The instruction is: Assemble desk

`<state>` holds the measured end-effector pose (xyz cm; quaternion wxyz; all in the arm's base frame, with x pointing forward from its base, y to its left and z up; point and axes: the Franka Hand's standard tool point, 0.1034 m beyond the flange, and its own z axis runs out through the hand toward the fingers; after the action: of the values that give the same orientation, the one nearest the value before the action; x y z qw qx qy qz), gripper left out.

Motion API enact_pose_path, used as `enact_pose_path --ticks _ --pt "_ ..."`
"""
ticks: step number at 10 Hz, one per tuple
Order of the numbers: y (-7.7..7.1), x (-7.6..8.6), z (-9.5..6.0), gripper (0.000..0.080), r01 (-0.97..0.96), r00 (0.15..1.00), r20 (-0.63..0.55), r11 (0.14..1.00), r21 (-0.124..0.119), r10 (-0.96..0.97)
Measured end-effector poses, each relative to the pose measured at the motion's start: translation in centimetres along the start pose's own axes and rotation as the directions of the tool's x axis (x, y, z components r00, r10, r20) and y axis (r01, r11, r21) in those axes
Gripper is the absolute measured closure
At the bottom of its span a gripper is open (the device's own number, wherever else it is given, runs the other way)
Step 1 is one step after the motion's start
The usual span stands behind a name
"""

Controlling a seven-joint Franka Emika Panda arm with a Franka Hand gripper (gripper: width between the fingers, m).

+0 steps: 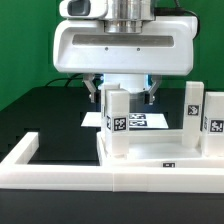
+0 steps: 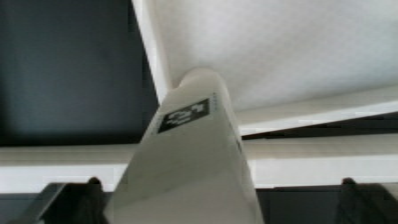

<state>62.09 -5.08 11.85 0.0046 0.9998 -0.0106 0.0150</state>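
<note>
The white tabletop panel [image 1: 150,152] lies on the black table against the white rim. A white leg [image 1: 117,122] with a square tag stands upright on its corner nearest the exterior view's left. Two more tagged legs [image 1: 191,108] [image 1: 213,126] stand at the panel's right side. My gripper [image 1: 122,95] hangs just above the first leg, open, with one finger on each side of its top and a gap on both sides. In the wrist view the leg [image 2: 187,150] runs from between the dark fingertips [image 2: 75,202] to the tabletop [image 2: 267,50]; the gripper [image 2: 217,205] holds nothing.
The marker board [image 1: 142,120] lies flat on the table behind the panel. The long white rim [image 1: 60,172] runs along the front and turns a corner at the exterior view's left; it also shows in the wrist view [image 2: 329,165]. A green wall stands behind.
</note>
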Motion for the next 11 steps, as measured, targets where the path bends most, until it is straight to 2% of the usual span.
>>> enact_pose_path --ticks 3,5,6,7,9,11 --pt "0.48 -0.06 0.01 0.0150 0.196 0.981 0.005 0.981 -0.010 -0.196" --pt "0.51 -0.07 0.04 0.0409 0.175 0.985 0.005 0.984 -0.010 -0.175" --pt "0.52 -0.07 0.04 0.0409 0.175 0.985 0.005 0.984 -0.010 -0.175" --pt "0.52 -0.08 0.06 0.0514 0.161 0.987 0.006 0.987 -0.010 -0.161" --pt "0.52 -0.09 0.08 0.0514 0.125 0.992 0.005 0.992 -0.010 -0.125" --pt "0.81 -0.09 0.12 0.0514 -0.070 0.998 0.003 0.998 -0.009 0.070"
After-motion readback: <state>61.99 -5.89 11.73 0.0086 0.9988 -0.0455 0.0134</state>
